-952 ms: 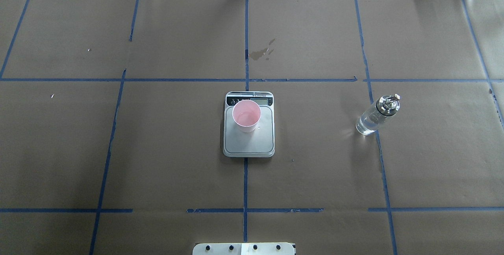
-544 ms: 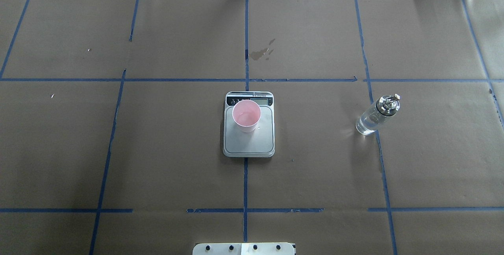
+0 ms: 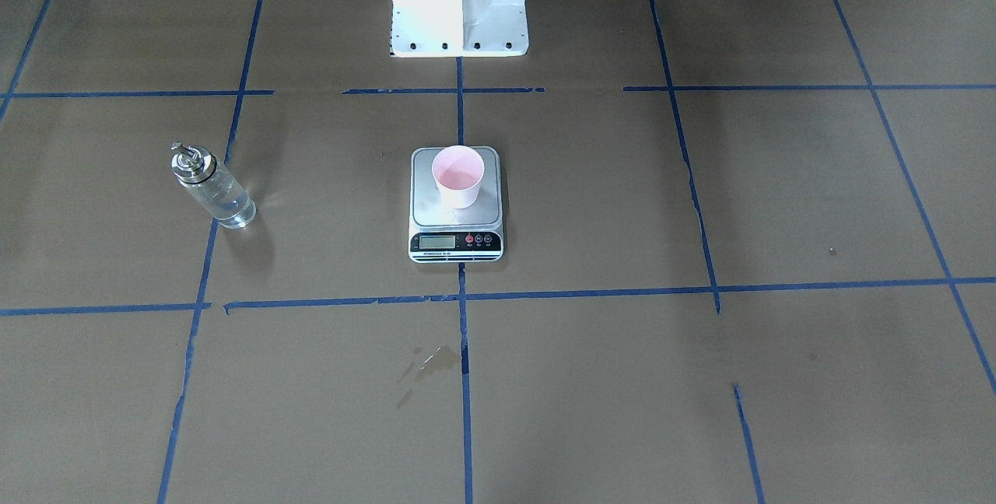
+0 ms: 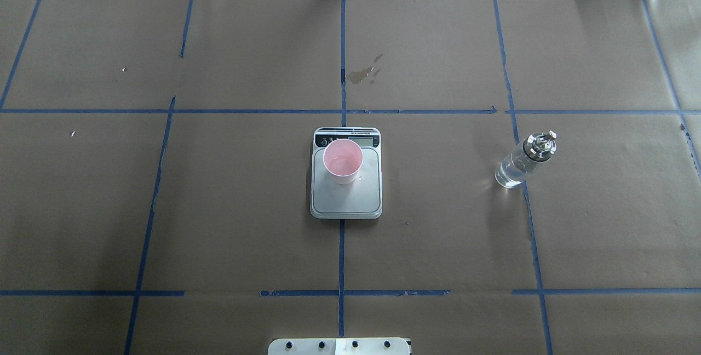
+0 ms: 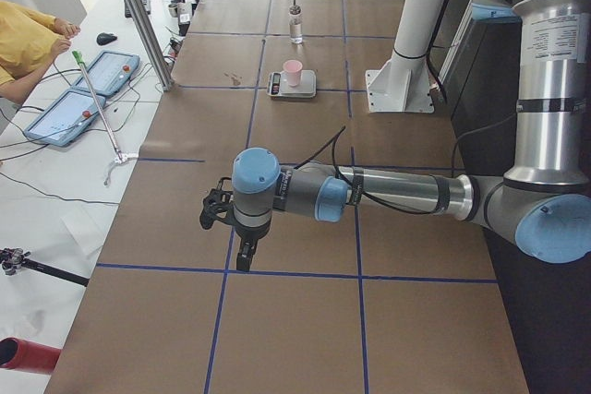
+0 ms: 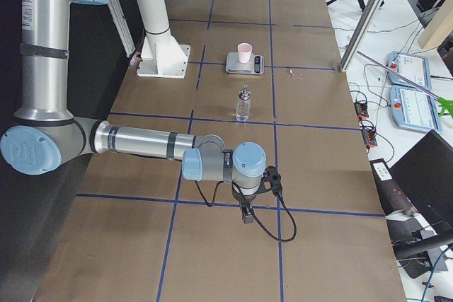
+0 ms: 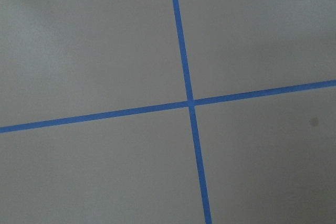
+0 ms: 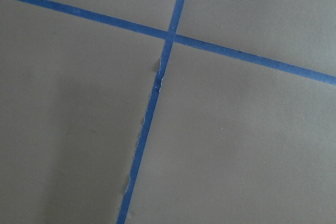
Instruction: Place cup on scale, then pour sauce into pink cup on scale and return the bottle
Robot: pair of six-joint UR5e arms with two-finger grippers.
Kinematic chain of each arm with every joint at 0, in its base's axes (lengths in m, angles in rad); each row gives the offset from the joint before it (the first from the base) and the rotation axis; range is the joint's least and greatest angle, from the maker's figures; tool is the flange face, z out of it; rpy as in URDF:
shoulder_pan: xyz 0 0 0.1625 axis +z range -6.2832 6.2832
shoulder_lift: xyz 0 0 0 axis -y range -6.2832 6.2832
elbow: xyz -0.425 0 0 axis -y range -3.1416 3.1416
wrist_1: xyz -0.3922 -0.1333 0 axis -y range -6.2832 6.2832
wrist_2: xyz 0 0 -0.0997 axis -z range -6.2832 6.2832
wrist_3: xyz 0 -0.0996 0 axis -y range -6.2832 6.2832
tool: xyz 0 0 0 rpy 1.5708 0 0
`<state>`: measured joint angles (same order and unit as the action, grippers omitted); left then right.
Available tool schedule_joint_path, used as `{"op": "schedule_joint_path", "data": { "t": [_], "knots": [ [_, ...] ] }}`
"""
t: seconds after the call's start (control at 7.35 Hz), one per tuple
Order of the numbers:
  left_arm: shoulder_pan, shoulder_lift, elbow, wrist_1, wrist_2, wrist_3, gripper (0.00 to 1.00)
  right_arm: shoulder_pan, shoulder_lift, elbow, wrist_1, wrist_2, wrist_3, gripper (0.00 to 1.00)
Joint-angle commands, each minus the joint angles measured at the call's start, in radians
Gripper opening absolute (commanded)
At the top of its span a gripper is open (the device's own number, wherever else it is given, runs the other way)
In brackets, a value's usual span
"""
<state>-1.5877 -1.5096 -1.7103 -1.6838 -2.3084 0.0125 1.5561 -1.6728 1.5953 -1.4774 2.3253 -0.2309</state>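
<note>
Brown paper is covering the table (image 4: 219,207), with blue tape lines (image 4: 341,256) dividing it into large squares. A dark stain (image 4: 364,74) is showing on the far side of the paper. The scale (image 4: 346,201) is sitting at the middle, on the centre tape line. The cup (image 4: 343,162) is standing upright on its platform, towards the display end and a little towards the robot's left. So the first step is looking done.

The bottle (image 4: 520,163) is standing upright on a tape line on the robot's right, well apart from the scale. The sauce (image 3: 226,204) is showing as clear liquid in its lower part. Whether any is already lying in the cup is too faint to tell, so the pour is either waiting to begin or already over.

Both arms are hanging over the far ends of the table, away from everything. The left gripper (image 5: 242,260) and the right gripper (image 6: 245,216) are pointing down at bare paper and tape crossings. They are showing only in the side views, so I cannot tell whether either claw is wide or narrow.

If the pour is pending, the right arm is sitting nearer the bottle. It would be needing to grasp the glass body below the metal collar, carry it over, and tip the spout above the cup's mouth. Tipping gently matters, since the light cup could be sliding or toppling on the platform.
</note>
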Motion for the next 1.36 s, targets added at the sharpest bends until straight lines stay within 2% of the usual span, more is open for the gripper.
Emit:
{"op": "schedule_joint_path", "data": {
  "t": [0.0,1.22],
  "knots": [
    [0.0,0.002,0.033,0.006,-0.002,0.0,1.0,-0.007,0.001,0.0,0.0,0.0,0.001,1.0],
    [0.002,0.029,0.043,0.006,-0.002,0.003,1.0,-0.021,0.005,0.0,0.0,0.0,0.002,1.0]
  ]
}}
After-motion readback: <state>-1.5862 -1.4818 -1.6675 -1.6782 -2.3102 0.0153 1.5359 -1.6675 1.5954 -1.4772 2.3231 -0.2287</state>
